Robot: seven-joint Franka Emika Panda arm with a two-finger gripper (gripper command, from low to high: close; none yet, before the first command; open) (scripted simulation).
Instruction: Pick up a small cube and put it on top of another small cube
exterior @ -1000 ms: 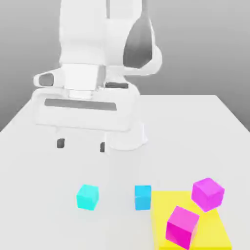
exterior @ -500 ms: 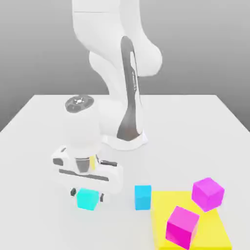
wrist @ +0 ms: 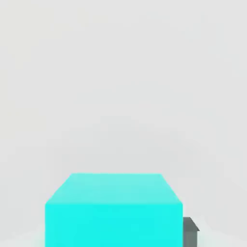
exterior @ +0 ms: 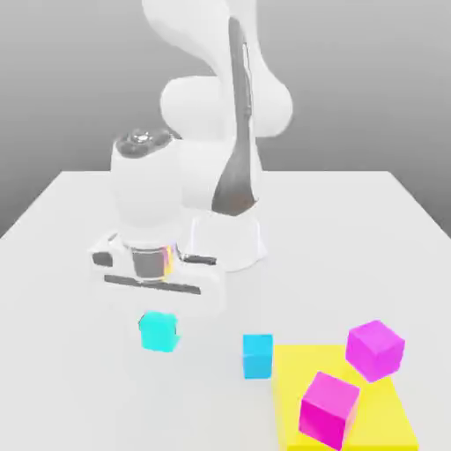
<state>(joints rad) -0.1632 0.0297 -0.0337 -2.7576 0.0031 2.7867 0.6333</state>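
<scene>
The small turquoise cube (exterior: 158, 331) hangs just above the white table, under the white hand, towards the exterior view's left. My gripper (exterior: 159, 335) is shut on it, one finger on each side. The hand view shows the same cube (wrist: 113, 210) close up, with a dark fingertip (wrist: 191, 231) against one side. The other small cube, sky-blue (exterior: 257, 355), rests on the table to the exterior view's right of the held one. It stands apart from the gripper.
A flat yellow patch (exterior: 388, 418) lies at the front on the exterior view's right, touching the sky-blue cube's side. Two larger magenta cubes (exterior: 375, 349) (exterior: 329, 406) sit on it. The arm's white base (exterior: 231, 240) stands behind the gripper.
The hand came down over the turquoise cube, its fingers shut on it, and it has now risen a little with the cube. The other cubes have not moved.
</scene>
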